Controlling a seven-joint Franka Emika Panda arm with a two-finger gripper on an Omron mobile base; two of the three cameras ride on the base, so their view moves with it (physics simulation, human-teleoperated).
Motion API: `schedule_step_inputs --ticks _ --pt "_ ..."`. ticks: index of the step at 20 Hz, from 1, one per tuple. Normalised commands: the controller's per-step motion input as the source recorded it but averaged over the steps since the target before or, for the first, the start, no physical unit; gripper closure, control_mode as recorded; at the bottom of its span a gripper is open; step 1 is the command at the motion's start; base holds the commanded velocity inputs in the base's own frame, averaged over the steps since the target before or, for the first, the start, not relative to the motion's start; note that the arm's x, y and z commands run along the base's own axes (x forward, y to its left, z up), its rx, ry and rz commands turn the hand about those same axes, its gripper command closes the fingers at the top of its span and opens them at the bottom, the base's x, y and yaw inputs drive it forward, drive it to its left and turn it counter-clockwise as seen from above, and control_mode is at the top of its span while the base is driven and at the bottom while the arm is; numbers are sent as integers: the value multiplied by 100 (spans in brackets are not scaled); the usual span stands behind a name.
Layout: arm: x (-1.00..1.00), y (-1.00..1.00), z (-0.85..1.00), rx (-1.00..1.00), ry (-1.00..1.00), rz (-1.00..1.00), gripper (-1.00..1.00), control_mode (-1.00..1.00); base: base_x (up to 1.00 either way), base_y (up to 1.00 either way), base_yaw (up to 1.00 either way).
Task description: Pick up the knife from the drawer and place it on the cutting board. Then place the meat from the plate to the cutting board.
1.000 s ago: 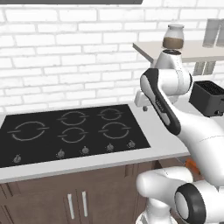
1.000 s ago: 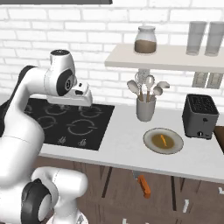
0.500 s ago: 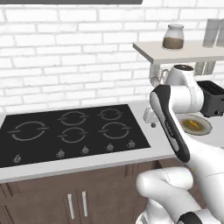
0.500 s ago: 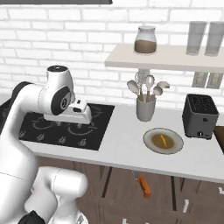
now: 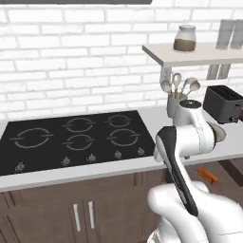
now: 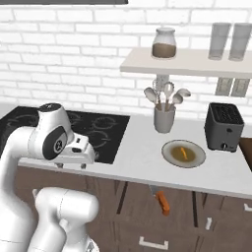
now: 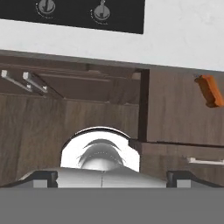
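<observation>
The knife (image 6: 163,202) lies in the open drawer (image 6: 179,209) under the counter, orange handle toward the front, and it shows again as the knife (image 5: 207,174). In the hand view the knife (image 7: 210,89) sits at the upper right, far from my fingertips (image 7: 43,177). My gripper (image 6: 71,165) hangs open and empty at the counter's front edge by the hob, well left of the drawer. The plate (image 6: 197,158) carries the thin orange meat (image 6: 183,152). A dark brown sliver of the cutting board (image 6: 247,152) shows at the right edge.
A black hob (image 5: 76,135) covers the counter's left. A utensil holder (image 6: 164,117) and a toaster (image 6: 224,127) stand behind the plate, under a shelf (image 6: 187,61) with a jar and glasses. Cabinet doors with bar handles (image 7: 33,83) are below the hob.
My arm has swung down from above the hob to the counter's front edge, and the hand now faces the cabinets. Knife, plate and meat have not moved.
</observation>
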Motion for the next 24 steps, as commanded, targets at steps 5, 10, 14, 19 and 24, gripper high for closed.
schedule_step_inputs --ticks 5,10,14,19,24 --pt "0 0 0 0 0 0 -100 100 -82 -22 -1" --pt "0 0 0 0 0 0 -100 100 -50 -76 -6" --pt "0 0 0 0 0 0 -100 100 -9 -100 -4" --pt "0 0 0 0 0 0 -100 100 15 -96 -1" --pt "0 0 0 0 0 0 -100 100 21 -80 0"
